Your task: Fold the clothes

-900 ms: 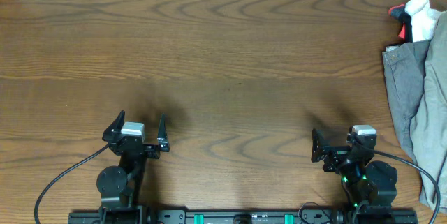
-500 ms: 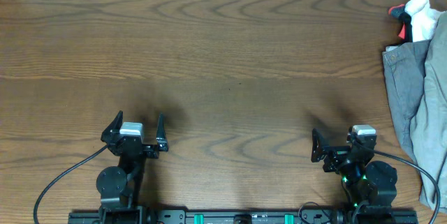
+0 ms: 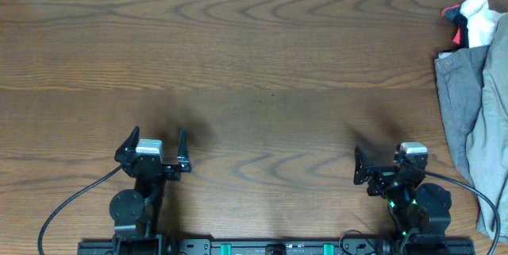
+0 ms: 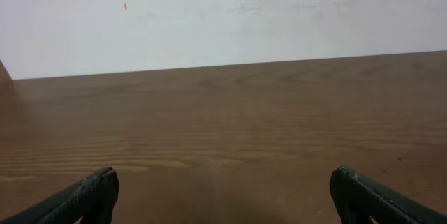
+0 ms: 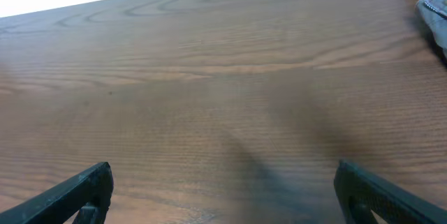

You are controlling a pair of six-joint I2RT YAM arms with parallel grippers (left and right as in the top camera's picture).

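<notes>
Starting at the left: your left hand (image 3: 156,144) hovers well above the near edge of the tabletop (image 3: 262,56), jaws spread wide with nothing between them. Its wrist view confirms it, both fingers (image 4: 87,195) at the frame's corners and only wood grain ahead.

Across the middle there's bare wood and no cloth within easy reach.

Your right hand (image 3: 386,165) is also parked near the front edge, jaws wide and empty. Its own camera shows open tabletop, with just a sliver of fabric at the far right corner; I can't tell which garment that is.

Now the far right, and here's the trouble. The shorts (image 3: 492,120), the paler khaki-green cloth, lie bunched against the right edge and partly run out of frame. They are well apart from both hands. The darker grey garment (image 3: 454,104) lies on their left side, touching them, between you and the target.

Reach in from the left and you could well pinch the grey cloth instead, or both layers together, and drag the whole heap. The white-and-red cloth (image 3: 475,18) sits just beyond the pile and could get pulled along too.

Watch the right arm's cable (image 3: 464,183) as well: it runs close by the near end of the pile and might snag cloth as you swing out. The left hand looks too far off to help until the shorts come toward centre.
</notes>
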